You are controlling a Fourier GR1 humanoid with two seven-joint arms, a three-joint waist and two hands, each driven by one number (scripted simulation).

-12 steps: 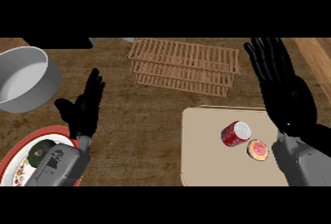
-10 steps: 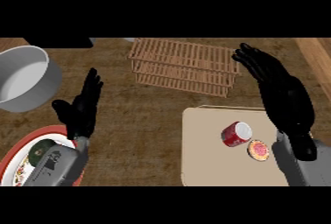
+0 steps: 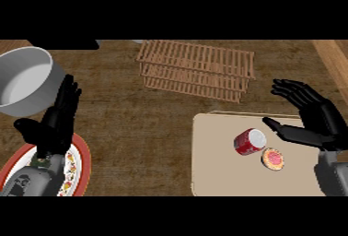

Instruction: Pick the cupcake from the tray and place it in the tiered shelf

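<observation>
Cupcake [image 3: 272,158] lying on tray [image 3: 217,179], just below right hand [image 3: 314,120]; fingers spread, holding nothing, perhaps hovering above tray. Left hand [image 3: 54,124] resting open, well left of tray.

cupcake [image 3: 272,159] pink-topped, upright on beige tray [image 3: 217,170], just beside the red can; slatted wooden tiered shelf [image 3: 197,69] well apart.

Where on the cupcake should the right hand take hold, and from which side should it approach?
Grip the cupcake round its sides, coming down from above. It sits upright on the tray, frosting facing up. The red can lies close at its upper left, so the open right hand probably fits best from the right.
</observation>
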